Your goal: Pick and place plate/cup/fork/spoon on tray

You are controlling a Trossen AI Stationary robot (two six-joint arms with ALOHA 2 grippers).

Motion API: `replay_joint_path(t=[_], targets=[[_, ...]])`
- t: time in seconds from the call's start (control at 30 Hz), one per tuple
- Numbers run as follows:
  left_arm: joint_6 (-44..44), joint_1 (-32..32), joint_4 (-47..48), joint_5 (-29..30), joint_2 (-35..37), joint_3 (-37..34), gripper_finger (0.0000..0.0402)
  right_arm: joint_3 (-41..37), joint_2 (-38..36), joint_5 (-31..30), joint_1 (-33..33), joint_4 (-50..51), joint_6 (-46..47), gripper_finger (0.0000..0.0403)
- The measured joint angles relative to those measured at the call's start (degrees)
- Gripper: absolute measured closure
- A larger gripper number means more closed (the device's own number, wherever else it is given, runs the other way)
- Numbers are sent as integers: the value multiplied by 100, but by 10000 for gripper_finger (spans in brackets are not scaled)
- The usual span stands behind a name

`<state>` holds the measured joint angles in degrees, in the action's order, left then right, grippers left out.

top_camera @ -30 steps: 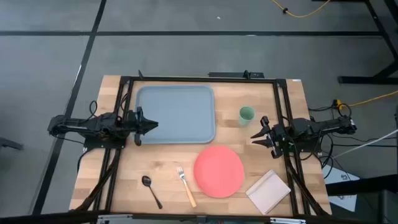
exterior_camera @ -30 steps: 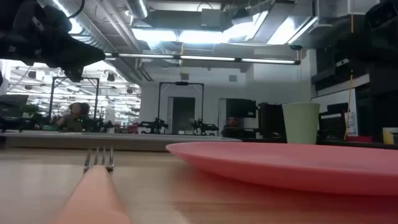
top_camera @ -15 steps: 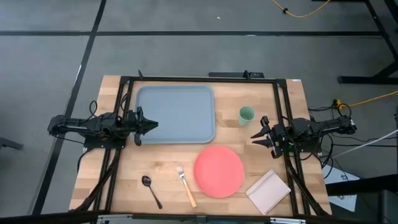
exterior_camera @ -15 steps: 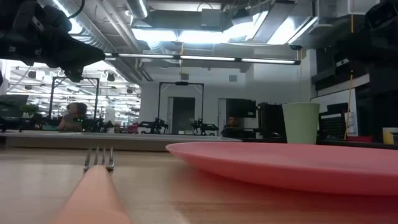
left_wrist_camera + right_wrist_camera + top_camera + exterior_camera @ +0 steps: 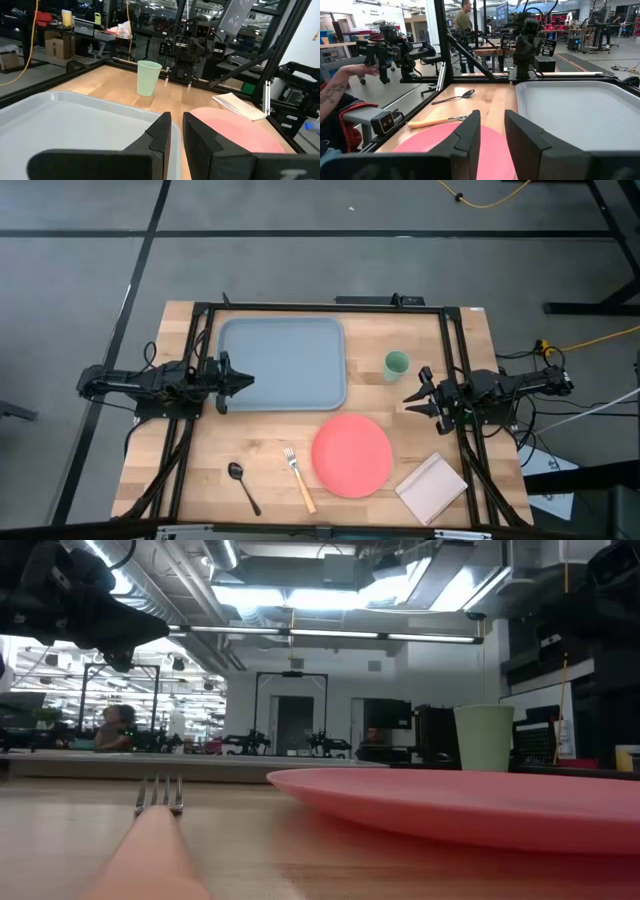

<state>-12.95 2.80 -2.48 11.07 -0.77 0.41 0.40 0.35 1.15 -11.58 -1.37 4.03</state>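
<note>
**Tableware on the wood, tray bare, both grippers unladen**

In the high view the tray is seen at upper centre of the table, with nothing lying in it. The cup stands just right of the tray, apart from it. The plate lies below the tray toward lower centre; the fork lies just left of the plate, and the spoon further left, near the fork. A pale folded napkin is placed at lower right, beside the plate.

The low view adds what the overhead cannot: the cup is shown upright behind the plate's rim, and the fork points its tines away from the camera.

The left gripper is held over the tray's left edge; in the left wrist view its fingers are seen slightly parted, with nothing between them. The right gripper is held right of the plate and below the cup; in the right wrist view its fingers are likewise parted and unladen. A person's arm is caught only at that frame's left edge.
</note>
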Motion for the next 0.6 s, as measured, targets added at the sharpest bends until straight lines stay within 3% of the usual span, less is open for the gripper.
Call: replay_joint_path(t=[0.43, 0.6], targets=[[-201, -1, -281, 231, 1, 1, 360, 0, 1, -2, 2, -1, -44, 309], [-299, 0, -546, 210, 0, 1, 360, 0, 1, -85, 3, -480, -837, 309]])
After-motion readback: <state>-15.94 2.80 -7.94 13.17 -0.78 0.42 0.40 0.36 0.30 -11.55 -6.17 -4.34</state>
